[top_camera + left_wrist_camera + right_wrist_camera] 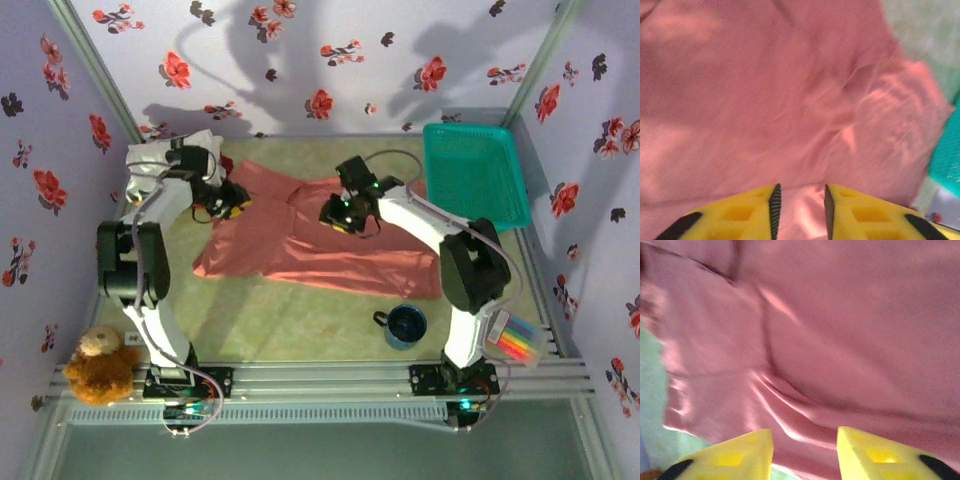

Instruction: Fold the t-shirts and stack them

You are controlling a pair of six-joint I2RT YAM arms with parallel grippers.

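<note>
A large salmon-pink t-shirt [300, 250] lies spread and rumpled on the green table top. My left gripper [237, 200] is over its back left part. In the left wrist view the yellow fingers [800, 192] stand a narrow gap apart with a shiny fold of the pink cloth [765, 100] below them. My right gripper [337, 215] is over the shirt's upper middle. There its jaws [805, 437] stand wider apart, above the cloth [840, 330] with nothing between them. A white t-shirt [165, 155] lies folded at the back left, with a bit of red cloth [226, 163] beside it.
A teal mesh basket [475, 175] sits at the back right, its edge also in the left wrist view [947, 160]. A dark blue mug [405, 325] stands near the front right. A pack of coloured markers [520, 343] and a teddy bear [100, 365] rest by the front rail.
</note>
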